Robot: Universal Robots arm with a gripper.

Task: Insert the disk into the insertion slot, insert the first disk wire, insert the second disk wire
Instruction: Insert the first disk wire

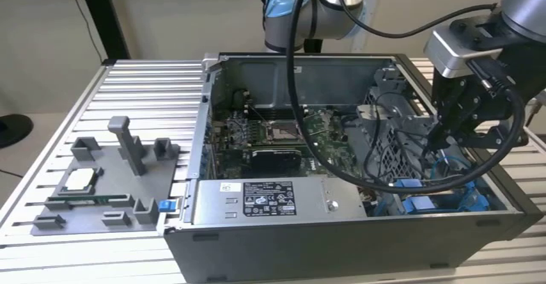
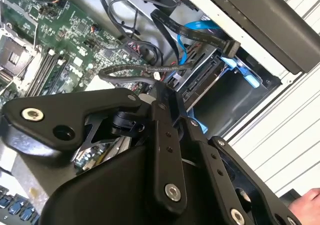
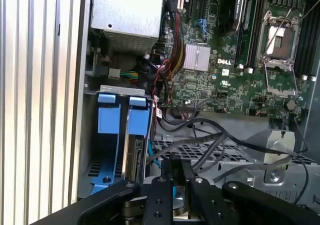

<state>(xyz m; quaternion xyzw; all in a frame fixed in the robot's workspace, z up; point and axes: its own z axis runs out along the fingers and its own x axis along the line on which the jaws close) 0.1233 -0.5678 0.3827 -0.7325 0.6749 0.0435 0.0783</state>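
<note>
Gripper (image 3: 181, 169): nearest the wrist cameras. It hangs inside the open case, just above the drive bay and among loose black cables. This looks like a working position for the wire steps, close to the disk's connector end.
Claw state: not released; cannot tell whether it is clenched or grasping a cable.
Disk (image 3: 133, 157): stands on edge inside the insertion slot, with its blue caddy tab at the mouth. It appears fully home, so the first step looks done.
Insertion slot (image 3: 118, 89): grey metal bay with blue rails, at the near corner of the case on the exterior view's right. The blue rail beside the disk looks empty.
Black flat cable (image 2: 227, 47): its connector end lies just beside the bay, within the arm's reach. I cannot tell whether it is plugged in.
Case (image 1: 341, 249): lies open side up on the table (image 1: 145, 86), probably so the arm can enter from above.
Silver box with sticker (image 1: 256, 201): sits against the case's near wall, beside the bay. It is not the disk.
Motherboard (image 1: 282, 130): on the case floor, farther in than the bay.
Grey fixture tray (image 1: 102, 188): on the table at the exterior view's left, well apart from the gripper. It looks like staging for other parts.
</note>
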